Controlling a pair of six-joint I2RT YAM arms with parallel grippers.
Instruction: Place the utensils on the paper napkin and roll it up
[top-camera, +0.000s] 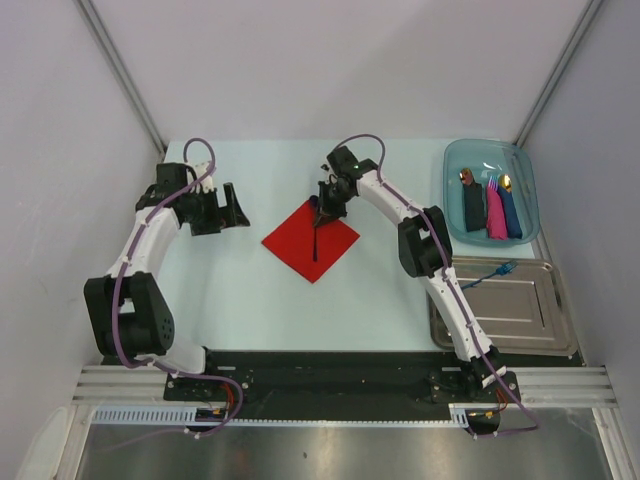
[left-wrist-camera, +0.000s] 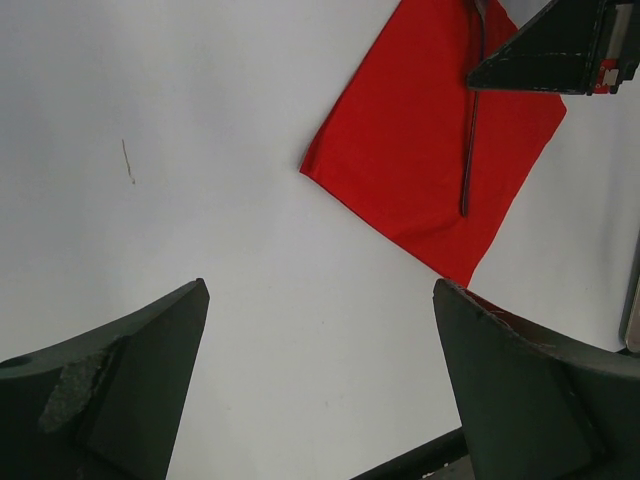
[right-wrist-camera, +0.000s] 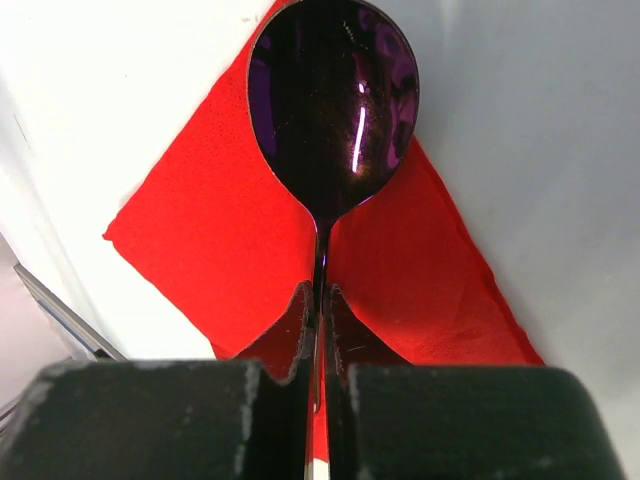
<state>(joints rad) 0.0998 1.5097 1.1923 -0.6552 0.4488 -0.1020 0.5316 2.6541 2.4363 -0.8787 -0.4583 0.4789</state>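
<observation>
Gripping the purple spoon (right-wrist-camera: 335, 100) by its thin handle, the right end effector (right-wrist-camera: 318, 300) holds it on the red napkin (top-camera: 311, 240), bowl at the 12 o'clock corner. Left end effector (left-wrist-camera: 320, 290): released, at 9 o'clock. Blue utensil (top-camera: 497, 272): on the tray (top-camera: 510, 310) at 3 o'clock. Risk: a low retreat may snag and drag the napkin.

A red paper napkin (top-camera: 296, 243) lies flat on the tabletop (top-camera: 240, 290), turned like a diamond. The purple spoon (right-wrist-camera: 333, 100) has a glossy bowl and a thin dark handle. It is pinched just below the bowl between the right fingers (right-wrist-camera: 285, 340), and its handle runs over the napkin's middle. The slim blue utensil (top-camera: 498, 271) lies on the far edge of a metal tray (top-camera: 520, 320), well apart to the right.
</observation>
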